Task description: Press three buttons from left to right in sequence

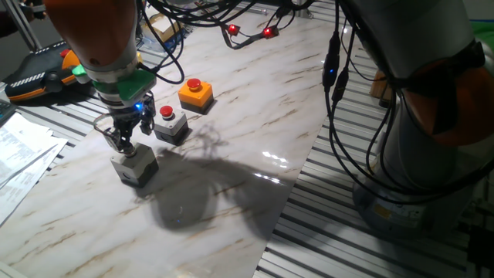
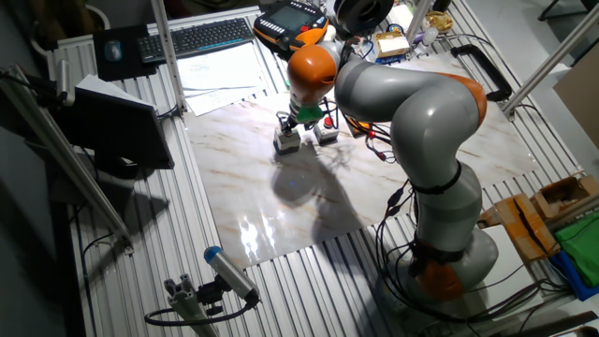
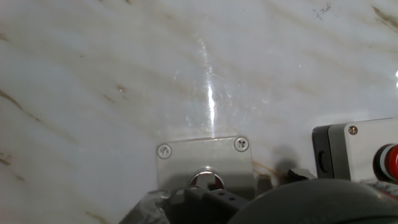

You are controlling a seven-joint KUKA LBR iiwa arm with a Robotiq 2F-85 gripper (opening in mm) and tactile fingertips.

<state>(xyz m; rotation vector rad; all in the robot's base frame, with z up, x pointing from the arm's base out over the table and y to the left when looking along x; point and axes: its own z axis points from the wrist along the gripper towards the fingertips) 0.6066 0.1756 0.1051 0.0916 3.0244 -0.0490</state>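
Three box switches stand in a row on the marble board. The left grey switch (image 1: 136, 165) sits right under my gripper (image 1: 123, 148). The fingertips are apart and hover just above it, covering its red button. The hand view shows this housing (image 3: 204, 160) with only a sliver of its button (image 3: 206, 179) past my fingertips (image 3: 208, 194). The middle grey switch (image 1: 170, 125) has its red button (image 1: 167, 113) uncovered and also shows at the right in the hand view (image 3: 357, 149). The orange-yellow switch (image 1: 195, 94) is farthest right. The other fixed view shows my gripper (image 2: 291, 129) over the left switch (image 2: 286, 143).
Black cables with red lights (image 1: 248, 32) lie at the back of the board. An orange-black pendant (image 1: 35, 73) and papers (image 1: 19, 154) lie to the left, off the board. The arm's base (image 1: 421, 154) and its hanging cables stand at the right. A keyboard (image 2: 201, 37) is behind.
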